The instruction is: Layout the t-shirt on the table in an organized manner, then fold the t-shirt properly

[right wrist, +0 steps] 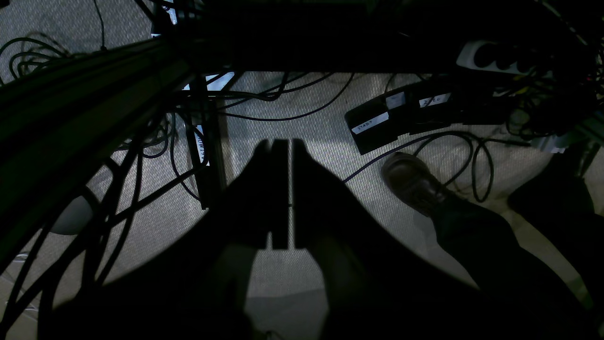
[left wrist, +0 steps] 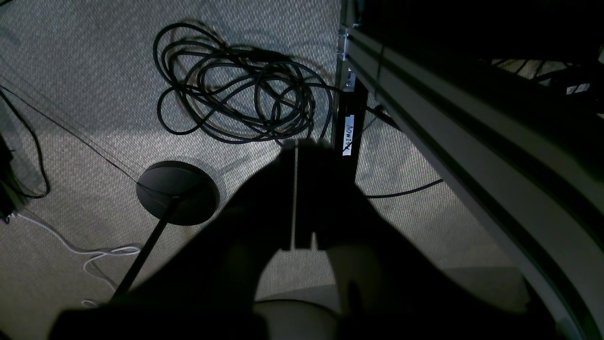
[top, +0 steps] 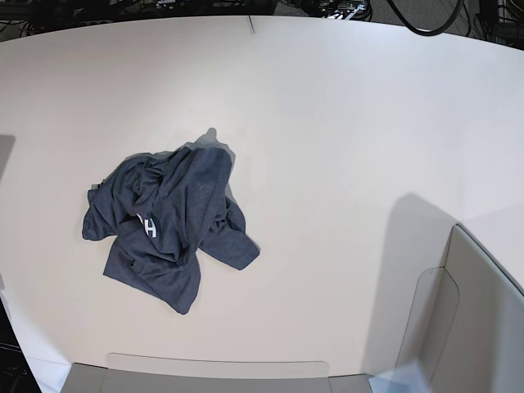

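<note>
The t-shirt (top: 168, 217) lies crumpled in a dark navy-grey heap on the left half of the table (top: 344, 123), with a bit of white lettering showing near its middle. Neither arm shows in the base view. In the left wrist view my left gripper (left wrist: 296, 146) hangs off the table over the carpeted floor, its dark fingers pressed together with nothing between them. My right gripper (right wrist: 281, 144) also points down at the floor, shut and empty. The t-shirt does not appear in either wrist view.
A coiled black cable (left wrist: 236, 85) and a round black stand base (left wrist: 177, 191) lie on the floor beside a frame rail (left wrist: 472, 141). A person's shoe (right wrist: 410, 182) and labelled black boxes (right wrist: 401, 113) sit among cables. Pale translucent panels (top: 458, 319) stand at the table's near right.
</note>
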